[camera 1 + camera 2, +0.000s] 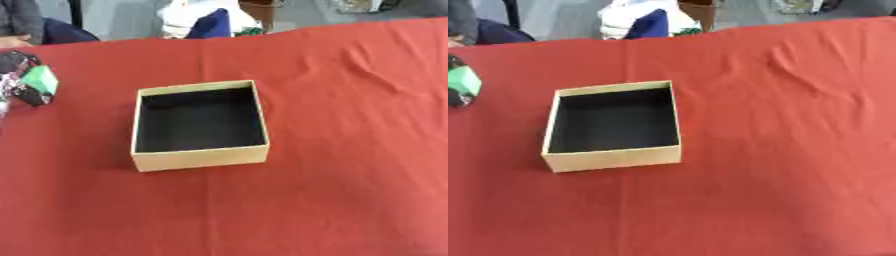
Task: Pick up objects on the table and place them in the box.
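Observation:
A tan cardboard box (201, 158) with a black inside stands open on the red tablecloth (350, 150), a little left of the middle. It looks empty. At the far left edge my left hand (19, 70), black with pale markings, is curled round a light green object (40, 80). It holds the object above the cloth, left of the box and apart from it. In the right eye view only the green object (462, 82) and a bit of the hand (458, 98) show at the edge. My right hand shows in neither view.
Beyond the table's far edge lies a white and dark blue bundle (208, 22). A person's sleeve (22, 20) shows at the top left corner. The cloth is wrinkled at the upper right (367, 60).

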Robot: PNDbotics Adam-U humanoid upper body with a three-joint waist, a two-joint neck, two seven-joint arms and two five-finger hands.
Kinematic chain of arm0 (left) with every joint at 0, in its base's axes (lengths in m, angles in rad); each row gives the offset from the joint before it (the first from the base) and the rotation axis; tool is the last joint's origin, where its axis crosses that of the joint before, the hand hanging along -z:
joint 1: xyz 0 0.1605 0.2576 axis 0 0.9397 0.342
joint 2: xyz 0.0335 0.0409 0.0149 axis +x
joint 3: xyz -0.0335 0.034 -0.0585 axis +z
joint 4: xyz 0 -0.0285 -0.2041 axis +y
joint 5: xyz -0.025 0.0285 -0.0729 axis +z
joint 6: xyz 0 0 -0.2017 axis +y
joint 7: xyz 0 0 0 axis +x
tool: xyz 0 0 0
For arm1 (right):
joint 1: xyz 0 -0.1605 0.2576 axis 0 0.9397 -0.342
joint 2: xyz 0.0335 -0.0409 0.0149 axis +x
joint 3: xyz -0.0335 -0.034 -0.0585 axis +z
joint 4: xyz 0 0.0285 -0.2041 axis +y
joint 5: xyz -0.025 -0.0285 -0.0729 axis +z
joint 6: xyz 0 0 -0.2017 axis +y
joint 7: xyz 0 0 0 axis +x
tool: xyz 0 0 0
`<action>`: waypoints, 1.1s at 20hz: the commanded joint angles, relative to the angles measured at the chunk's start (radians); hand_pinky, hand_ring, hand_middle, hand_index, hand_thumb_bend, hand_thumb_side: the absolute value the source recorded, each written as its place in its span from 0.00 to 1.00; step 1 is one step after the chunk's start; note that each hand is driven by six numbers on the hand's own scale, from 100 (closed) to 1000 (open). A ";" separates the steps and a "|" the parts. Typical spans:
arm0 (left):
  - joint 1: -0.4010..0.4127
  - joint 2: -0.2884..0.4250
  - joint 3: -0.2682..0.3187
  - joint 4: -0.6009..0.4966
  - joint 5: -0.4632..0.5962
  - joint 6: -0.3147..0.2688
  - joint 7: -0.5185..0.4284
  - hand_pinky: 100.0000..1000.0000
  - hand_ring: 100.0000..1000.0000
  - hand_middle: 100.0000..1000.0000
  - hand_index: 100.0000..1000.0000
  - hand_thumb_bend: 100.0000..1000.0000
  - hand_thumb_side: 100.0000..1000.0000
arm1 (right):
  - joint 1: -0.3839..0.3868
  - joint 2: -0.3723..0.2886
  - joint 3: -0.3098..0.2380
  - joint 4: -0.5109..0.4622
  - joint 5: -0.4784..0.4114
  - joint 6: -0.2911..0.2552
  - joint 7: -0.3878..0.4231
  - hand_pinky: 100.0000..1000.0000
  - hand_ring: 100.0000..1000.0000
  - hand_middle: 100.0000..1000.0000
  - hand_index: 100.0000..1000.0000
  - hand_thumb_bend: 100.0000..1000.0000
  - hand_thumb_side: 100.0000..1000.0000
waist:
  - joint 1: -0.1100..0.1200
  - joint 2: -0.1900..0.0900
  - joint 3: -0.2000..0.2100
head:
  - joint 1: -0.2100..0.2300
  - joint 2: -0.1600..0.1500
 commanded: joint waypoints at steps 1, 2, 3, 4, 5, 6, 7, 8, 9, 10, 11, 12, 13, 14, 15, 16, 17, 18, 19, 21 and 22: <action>-0.017 0.030 0.004 -0.012 -0.010 0.004 0.011 0.74 0.68 0.51 0.79 0.15 0.00 | -0.010 -0.017 -0.008 -0.016 -0.006 0.000 -0.001 0.61 0.69 0.84 0.93 0.00 0.48 | -0.002 -0.022 0.002 | 0.005 0.001; -0.017 0.030 0.004 -0.013 -0.012 0.005 0.016 0.74 0.66 0.49 0.78 0.14 0.00 | -0.010 -0.017 -0.008 -0.016 -0.005 -0.001 0.000 0.61 0.69 0.84 0.93 0.00 0.48 | -0.002 -0.025 0.003 | 0.005 0.001; -0.017 0.030 0.004 -0.014 -0.014 0.005 0.021 0.73 0.65 0.49 0.77 0.14 0.00 | -0.009 -0.017 -0.008 -0.016 -0.005 -0.001 0.001 0.61 0.69 0.84 0.93 0.00 0.48 | -0.002 -0.029 0.004 | 0.005 0.001; -0.017 0.030 0.004 -0.014 -0.015 0.006 0.026 0.73 0.63 0.48 0.77 0.14 0.00 | -0.009 -0.018 -0.008 -0.015 -0.004 -0.001 0.001 0.61 0.69 0.84 0.93 0.00 0.48 | -0.002 -0.032 0.005 | 0.005 0.001; -0.017 0.029 0.004 -0.015 -0.015 0.005 0.031 0.73 0.63 0.48 0.76 0.14 0.00 | -0.009 -0.019 -0.008 -0.015 -0.003 -0.001 0.002 0.61 0.69 0.84 0.93 0.00 0.48 | -0.002 -0.037 0.006 | 0.004 0.002; -0.017 0.029 0.004 -0.015 -0.015 0.005 0.034 0.73 0.62 0.48 0.76 0.14 0.00 | -0.008 -0.019 -0.008 -0.015 -0.003 -0.002 0.003 0.61 0.69 0.84 0.93 0.00 0.48 | -0.001 -0.040 0.007 | 0.004 0.002; -0.017 0.029 0.004 -0.015 -0.014 0.004 0.036 0.73 0.62 0.48 0.76 0.14 0.00 | -0.008 -0.020 -0.008 -0.015 -0.002 -0.002 0.004 0.61 0.69 0.84 0.93 0.00 0.48 | -0.001 -0.042 0.007 | 0.004 0.002; -0.017 0.028 0.004 -0.018 -0.012 0.001 0.038 0.73 0.61 0.47 0.75 0.13 0.00 | -0.008 -0.021 -0.008 -0.014 -0.001 -0.002 0.005 0.62 0.69 0.84 0.93 0.00 0.50 | 0.000 -0.048 0.009 | 0.003 0.003; -0.017 0.027 0.003 -0.024 -0.009 -0.004 0.039 0.73 0.61 0.47 0.75 0.13 0.00 | -0.007 -0.022 -0.007 -0.014 0.000 -0.002 0.006 0.62 0.69 0.84 0.93 0.00 0.48 | 0.001 -0.055 0.012 | 0.002 0.004; -0.017 0.026 0.002 -0.031 -0.006 -0.009 0.039 0.73 0.61 0.47 0.75 0.13 0.00 | -0.007 -0.022 -0.007 -0.014 0.001 -0.003 0.007 0.62 0.69 0.84 0.93 0.00 0.48 | 0.001 -0.059 0.013 | 0.001 0.004; -0.017 0.024 0.000 -0.043 -0.003 -0.017 0.038 0.73 0.61 0.47 0.75 0.13 0.00 | -0.006 -0.024 -0.007 -0.013 0.002 -0.003 0.008 0.62 0.69 0.84 0.93 0.00 0.48 | 0.002 -0.066 0.015 | -0.001 0.005; -0.016 0.023 -0.002 -0.055 0.001 -0.025 0.035 0.72 0.60 0.47 0.75 0.13 0.00 | -0.005 -0.025 -0.006 -0.013 0.003 -0.003 0.009 0.62 0.69 0.84 0.93 0.00 0.48 | 0.002 -0.071 0.017 | -0.003 0.006; -0.016 0.021 -0.006 -0.075 0.004 -0.038 0.032 0.72 0.60 0.47 0.75 0.13 0.00 | -0.005 -0.026 -0.006 -0.012 0.005 -0.004 0.010 0.62 0.69 0.84 0.93 0.00 0.48 | 0.003 -0.078 0.019 | -0.005 0.006; -0.015 0.019 -0.011 -0.098 0.008 -0.053 0.028 0.72 0.60 0.47 0.75 0.13 0.00 | -0.004 -0.027 -0.006 -0.012 0.006 -0.004 0.011 0.62 0.69 0.84 0.93 0.00 0.48 | 0.004 -0.085 0.021 | -0.008 0.007; -0.014 0.016 -0.017 -0.124 0.009 -0.069 0.023 0.72 0.60 0.46 0.75 0.13 0.00 | -0.003 -0.027 -0.006 -0.011 0.007 -0.005 0.012 0.62 0.69 0.84 0.93 0.00 0.48 | 0.005 -0.091 0.024 | -0.010 0.008; -0.013 0.014 -0.021 -0.150 0.015 -0.085 0.017 0.72 0.60 0.46 0.74 0.12 0.00 | -0.003 -0.028 -0.006 -0.011 0.008 -0.005 0.013 0.62 0.69 0.84 0.93 0.00 0.48 | 0.005 -0.096 0.027 | -0.013 0.009; -0.011 0.012 -0.024 -0.172 0.022 -0.098 0.010 0.72 0.60 0.46 0.74 0.12 0.00 | -0.002 -0.028 -0.006 -0.011 0.009 -0.005 0.014 0.62 0.69 0.84 0.93 0.00 0.48 | 0.005 -0.099 0.029 | -0.016 0.010; -0.009 0.011 -0.028 -0.192 0.029 -0.108 0.003 0.72 0.60 0.46 0.75 0.12 0.00 | -0.002 -0.028 -0.006 -0.010 0.010 -0.006 0.014 0.62 0.69 0.84 0.93 0.00 0.48 | 0.005 -0.102 0.030 | -0.017 0.010; -0.007 0.003 -0.049 -0.239 0.041 -0.147 -0.002 0.73 0.60 0.46 0.75 0.12 0.00 | -0.001 -0.029 -0.005 -0.010 0.011 -0.006 0.015 0.62 0.69 0.84 0.93 0.00 0.48 | 0.006 -0.109 0.034 | -0.022 0.011; 0.007 -0.005 -0.085 -0.334 0.074 -0.212 -0.024 0.73 0.60 0.46 0.75 0.12 0.00 | 0.001 -0.030 -0.005 -0.009 0.013 -0.006 0.016 0.62 0.69 0.84 0.93 0.00 0.48 | 0.005 -0.119 0.039 | -0.031 0.012; 0.017 -0.010 -0.107 -0.383 0.094 -0.242 -0.040 0.73 0.60 0.46 0.75 0.12 0.00 | 0.002 -0.031 -0.005 -0.008 0.014 -0.006 0.017 0.62 0.69 0.84 0.93 0.00 0.48 | 0.005 -0.122 0.041 | -0.037 0.013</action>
